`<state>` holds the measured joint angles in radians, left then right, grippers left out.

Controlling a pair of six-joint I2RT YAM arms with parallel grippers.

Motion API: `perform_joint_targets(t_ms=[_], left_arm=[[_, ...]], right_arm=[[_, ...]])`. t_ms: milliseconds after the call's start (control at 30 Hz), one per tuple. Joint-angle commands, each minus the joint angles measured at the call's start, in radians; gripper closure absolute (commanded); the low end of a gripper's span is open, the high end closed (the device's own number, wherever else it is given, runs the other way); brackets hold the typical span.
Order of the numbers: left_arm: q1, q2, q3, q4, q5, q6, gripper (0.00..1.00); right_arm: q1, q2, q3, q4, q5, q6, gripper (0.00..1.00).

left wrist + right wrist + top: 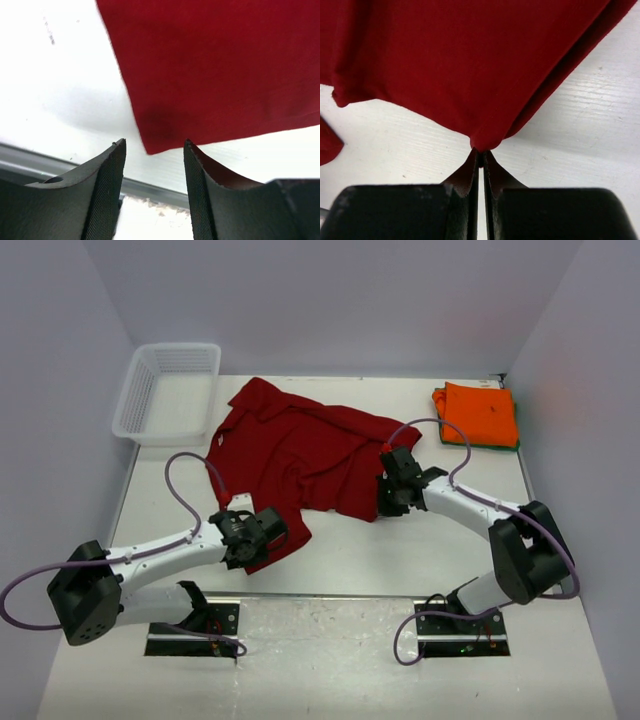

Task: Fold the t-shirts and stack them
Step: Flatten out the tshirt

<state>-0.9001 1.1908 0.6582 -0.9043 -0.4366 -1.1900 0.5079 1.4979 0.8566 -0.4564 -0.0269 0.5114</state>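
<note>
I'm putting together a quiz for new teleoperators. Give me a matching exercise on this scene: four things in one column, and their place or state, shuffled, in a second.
Things
1. orange t-shirt
2. basket
3. left gripper
4. right gripper

Place or state
A. shut on a corner of the dark red t-shirt
B. at the far left corner of the table
C. folded, at the far right corner
D. open

Pairs: 1-C; 2-B; 3-D; 4-A

A white table (pixel 400 550) stands boxed in by plain pale lavender walls (pixel 330 300) at the back and both sides. Light is even and soft, seemingly from overhead; shadows are faint.
</note>
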Motion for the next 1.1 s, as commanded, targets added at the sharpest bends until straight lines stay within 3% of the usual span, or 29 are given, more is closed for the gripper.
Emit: perform_joint_targets(t_ms=[0, 433, 867, 1067], left_arm=[[-0.045, -0.016, 0.021, -0.119, -0.051, -0.141, 0.48], [-0.051, 0.121, 0.044, -0.076, -0.005, -0.116, 0.61], [-0.051, 0.167, 0.004, 0.022, 0.056, -0.094, 0.63], [-0.051, 0.178, -0.040, 0.079, 0.090, -0.105, 0.80]], right_arm=[[0.017, -0.045, -0.010, 0.036, -0.038, -0.017, 1.00], [0.026, -0.114, -0.044, 0.041, -0.033, -0.013, 1.00], [0.026, -0.186, -0.062, 0.018, -0.027, -0.014, 1.00], [0.026, -0.226, -0.062, -0.001, -0.022, -0.013, 1.00]])
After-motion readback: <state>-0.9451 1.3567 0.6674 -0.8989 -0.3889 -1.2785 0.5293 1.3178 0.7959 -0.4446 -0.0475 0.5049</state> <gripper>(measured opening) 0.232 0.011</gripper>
